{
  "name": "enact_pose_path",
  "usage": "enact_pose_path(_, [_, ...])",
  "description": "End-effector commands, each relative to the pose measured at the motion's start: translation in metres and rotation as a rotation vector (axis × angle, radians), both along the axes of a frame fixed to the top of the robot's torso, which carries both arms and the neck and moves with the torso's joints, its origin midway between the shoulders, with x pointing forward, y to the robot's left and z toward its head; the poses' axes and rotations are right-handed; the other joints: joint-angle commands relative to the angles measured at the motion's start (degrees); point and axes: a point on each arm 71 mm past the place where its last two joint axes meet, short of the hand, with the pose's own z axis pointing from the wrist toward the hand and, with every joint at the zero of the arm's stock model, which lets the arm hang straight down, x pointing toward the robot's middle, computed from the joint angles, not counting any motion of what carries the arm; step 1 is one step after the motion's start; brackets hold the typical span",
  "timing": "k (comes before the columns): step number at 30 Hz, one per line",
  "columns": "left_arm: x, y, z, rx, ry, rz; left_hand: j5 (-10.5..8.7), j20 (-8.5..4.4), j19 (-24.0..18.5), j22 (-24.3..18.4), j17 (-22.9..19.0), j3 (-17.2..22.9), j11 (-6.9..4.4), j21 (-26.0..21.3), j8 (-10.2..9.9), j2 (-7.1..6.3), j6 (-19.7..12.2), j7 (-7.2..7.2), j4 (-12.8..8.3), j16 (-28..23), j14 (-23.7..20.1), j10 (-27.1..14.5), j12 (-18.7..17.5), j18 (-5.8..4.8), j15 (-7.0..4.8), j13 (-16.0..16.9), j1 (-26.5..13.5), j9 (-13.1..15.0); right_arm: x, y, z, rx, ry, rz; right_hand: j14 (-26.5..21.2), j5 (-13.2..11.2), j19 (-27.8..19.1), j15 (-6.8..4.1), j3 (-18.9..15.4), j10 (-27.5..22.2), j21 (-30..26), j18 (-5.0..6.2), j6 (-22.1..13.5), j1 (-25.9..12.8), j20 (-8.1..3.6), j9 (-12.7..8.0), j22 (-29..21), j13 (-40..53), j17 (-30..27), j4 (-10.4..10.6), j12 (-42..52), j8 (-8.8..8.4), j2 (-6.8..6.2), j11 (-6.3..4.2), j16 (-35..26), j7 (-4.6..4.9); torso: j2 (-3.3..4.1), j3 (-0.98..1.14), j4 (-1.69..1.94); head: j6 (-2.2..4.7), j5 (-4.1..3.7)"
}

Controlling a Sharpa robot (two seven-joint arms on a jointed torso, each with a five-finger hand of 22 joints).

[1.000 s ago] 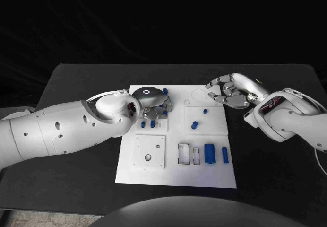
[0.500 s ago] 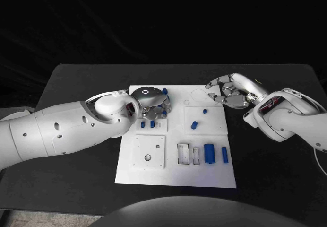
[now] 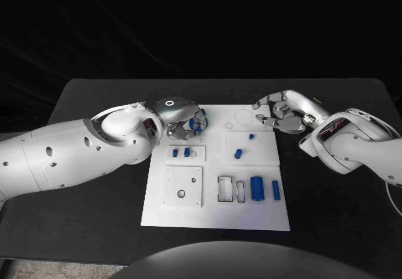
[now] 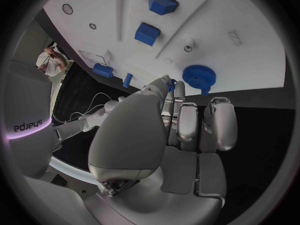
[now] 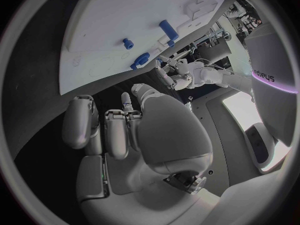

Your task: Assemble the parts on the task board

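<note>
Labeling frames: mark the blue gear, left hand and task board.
blue gear (image 4: 199, 77), left wrist view, toothed top face.
left hand (image 3: 181, 118), head view, back of hand.
task board (image 3: 216, 216), head view, bare near edge.

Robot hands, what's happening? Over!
Left hand over board's far left corner, holding nothing seen. Right hand curled, empty, at far right edge. Blue gear on task board.
</note>
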Motion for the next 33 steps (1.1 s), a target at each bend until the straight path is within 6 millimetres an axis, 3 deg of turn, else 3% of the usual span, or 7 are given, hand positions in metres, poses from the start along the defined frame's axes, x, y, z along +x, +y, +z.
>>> enact_pose_path(1, [0.0,0.003,0.008,-0.02,0.046,0.0,-0.53,0.01,-0.7,10.9,-0.7,0.4,0.11,-0.5,-0.6,-0.46,-0.1,0.05,-0.1,-0.6,-0.7,0.2,-0.7,0.0,0.15,-0.5,-0.4,-0.3,0.0,-0.001,-0.001,-0.006,0.012,0.001,4.2,0.2,-0.4,0.28,0.4,1.1,-0.3,0.76,0.4,0.5,0.01,-0.1,8.7,10.8,10.3,0.0,-0.3,0.16,-0.06,0.34,-0.2,-0.14,0.0,0.05,0.01,0.0,0.32])
enact_pose_path(4, [0.001,0.011,0.013,0.008,0.076,0.006,-0.94,0.04,-1.1,10.8,-1.6,0.5,0.05,-0.9,-0.9,-0.47,-0.3,-0.05,-0.2,-1.0,-1.3,0.1,-1.2,0.08,0.19,-0.8,-0.4,-0.6,-0.001,-0.002,-0.001,-0.008,0.016,-0.002,4.2,0.2,-0.5,0.28,0.4,1.1,-0.3,0.77,0.4,0.5,0.01,-0.1,8.7,10.8,10.2,0.0,-0.3,0.16,-0.07,0.34,-0.2,-0.14,-0.15,0.16,0.16,0.0,0.54])
enact_pose_path(6, [0.002,0.015,0.013,0.026,0.093,0.012,-1.07,0.05,-1.2,10.8,-1.7,0.4,0.05,-1.0,-0.9,-0.48,-0.3,-0.09,-0.2,-1.1,-1.4,0.1,-1.4,0.1,0.19,-1.0,-0.5,-0.6,-0.001,-0.002,-0.001,-0.008,0.017,-0.003,4.2,0.2,-0.5,0.29,0.5,1.1,-0.4,0.79,0.4,0.5,0.01,-0.1,8.6,10.7,10.2,0.0,-0.4,0.15,-0.08,0.34,-0.3,-0.14,-0.1,0.12,0.14,0.0,0.68])
enact_pose_path(10, [0.002,0.022,0.006,0.051,0.121,0.027,-1.22,0.05,-1.0,10.8,-1.7,0.3,0.07,-0.9,-1.0,-0.55,-0.3,-0.1,-0.1,-1.1,-1.5,0.1,-1.6,0.05,0.18,-1.1,-0.7,-0.7,-0.001,-0.002,-0.002,-0.007,0.017,-0.003,4.2,0.2,-0.6,0.29,0.5,1.0,-0.6,0.82,0.4,0.5,0.01,-0.1,8.6,10.7,10.1,0.0,-0.5,0.14,-0.1,0.35,-0.4,-0.14,-0.12,-0.13,0.32,0.0,0.43])
enact_pose_path(15, [0.0,0.029,-0.004,0.051,0.138,0.041,-1.26,0.03,-0.8,10.9,-1.6,0.3,0.14,-0.6,-1.2,-0.61,-0.4,-0.06,-0.1,-1.0,-1.4,-0.1,-2.0,-0.02,0.13,-1.4,-0.7,-0.9,-0.001,-0.001,-0.004,-0.006,0.02,0.0,4.1,0.1,-0.6,0.29,0.5,0.9,-0.8,0.85,0.4,0.5,0.01,-0.1,8.5,10.6,10.0,-0.1,-0.6,0.13,-0.1,0.35,-0.5,-0.13,-0.22,-0.27,0.23,0.0,0.49])
enact_pose_path(26, [-0.002,0.034,-0.011,0.039,0.139,0.057,-1.3,0.05,-0.7,11.0,-1.6,0.3,0.33,-0.5,-1.5,-0.74,-0.7,0.1,-0.1,-1.0,-1.3,-0.4,-2.6,-0.05,0.21,-1.7,-0.8,-1.1,-0.002,-0.002,-0.007,-0.006,0.029,-0.002,4.1,0.1,-0.7,0.29,0.6,0.8,-0.9,0.88,0.4,0.5,0.01,-0.2,8.5,10.5,9.9,-0.1,-0.6,0.12,-0.12,0.35,-0.7,-0.13,-0.22,-0.09,0.33,0.0,0.77])
enact_pose_path(33, [-0.001,0.034,-0.011,0.033,0.121,0.069,-1.36,0.06,-0.5,11.0,-1.5,0.3,0.38,-0.3,-1.6,-0.81,-0.8,0.12,0.0,-0.9,-1.2,-0.4,-2.8,-0.09,0.24,-1.9,-0.9,-1.2,-0.002,-0.001,-0.008,-0.006,0.032,0.0,4.0,0.1,-0.8,0.3,0.7,0.7,-1.3,0.96,0.4,0.5,0.02,-0.2,8.4,10.4,9.8,-0.1,-0.8,0.12,-0.13,0.36,-0.9,-0.11,-0.17,-0.05,0.17,0.0,0.89])
